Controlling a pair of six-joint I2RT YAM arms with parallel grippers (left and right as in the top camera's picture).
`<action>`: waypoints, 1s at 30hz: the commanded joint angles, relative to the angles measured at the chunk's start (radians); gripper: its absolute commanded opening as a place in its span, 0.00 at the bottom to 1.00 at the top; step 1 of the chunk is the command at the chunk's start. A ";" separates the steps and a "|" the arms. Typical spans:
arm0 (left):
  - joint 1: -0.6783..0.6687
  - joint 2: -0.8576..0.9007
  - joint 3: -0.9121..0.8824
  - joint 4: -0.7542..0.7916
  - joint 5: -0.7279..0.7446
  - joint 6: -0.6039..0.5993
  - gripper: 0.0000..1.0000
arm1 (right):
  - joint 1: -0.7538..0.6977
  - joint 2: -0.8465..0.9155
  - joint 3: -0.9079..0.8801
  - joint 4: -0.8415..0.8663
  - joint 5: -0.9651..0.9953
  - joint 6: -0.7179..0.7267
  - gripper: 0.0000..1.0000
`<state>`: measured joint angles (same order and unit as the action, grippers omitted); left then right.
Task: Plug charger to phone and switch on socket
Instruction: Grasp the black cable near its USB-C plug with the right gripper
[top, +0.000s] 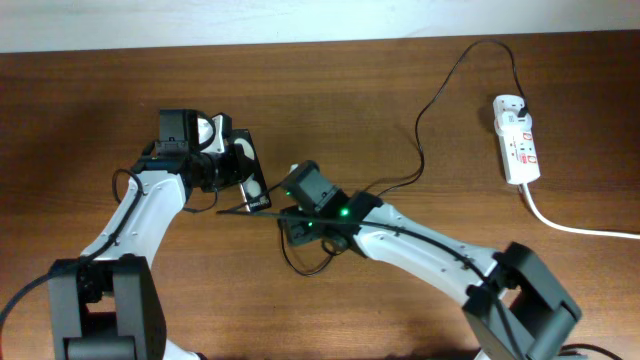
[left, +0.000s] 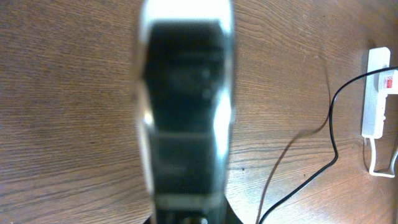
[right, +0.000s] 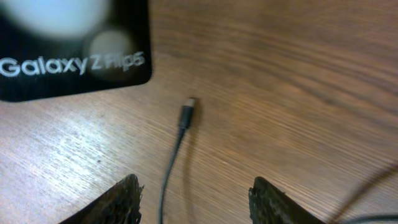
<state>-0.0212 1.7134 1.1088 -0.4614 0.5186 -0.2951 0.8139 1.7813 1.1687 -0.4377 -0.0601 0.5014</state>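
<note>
Hovering low, the right gripper (right: 196, 200) had its fingers (right: 121, 199) spread wide, gripping nothing, and the charger (right: 176, 152) cable ran right between them! Its connector tip (right: 188, 112) lay on the table (right: 298, 93) just ahead of the fingertips, short of the phone (right: 74, 84) and clear of its corner. Beyond that, the left gripper (top: 235, 168) was clamped on the phone. Well behind the right arm sat the socket (top: 517, 140), with the charger's plug in its end and a thick white cord (top: 575, 227) trailing away.

Dark brown wood-grain table (top: 80, 120) under even light, a pale strip (top: 200, 20) beyond its far edge.
</note>
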 joint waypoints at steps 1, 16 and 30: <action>-0.002 0.003 -0.002 0.012 0.007 -0.003 0.00 | 0.051 0.051 -0.001 0.044 0.010 0.013 0.56; -0.002 0.003 -0.002 0.011 0.008 -0.003 0.00 | 0.079 0.226 -0.001 0.169 0.051 0.065 0.43; -0.002 0.003 -0.002 0.011 0.008 -0.003 0.00 | 0.061 0.216 0.031 -0.079 0.151 0.065 0.14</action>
<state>-0.0212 1.7134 1.1088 -0.4587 0.5182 -0.2951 0.8902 1.9759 1.2026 -0.4271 0.0406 0.5682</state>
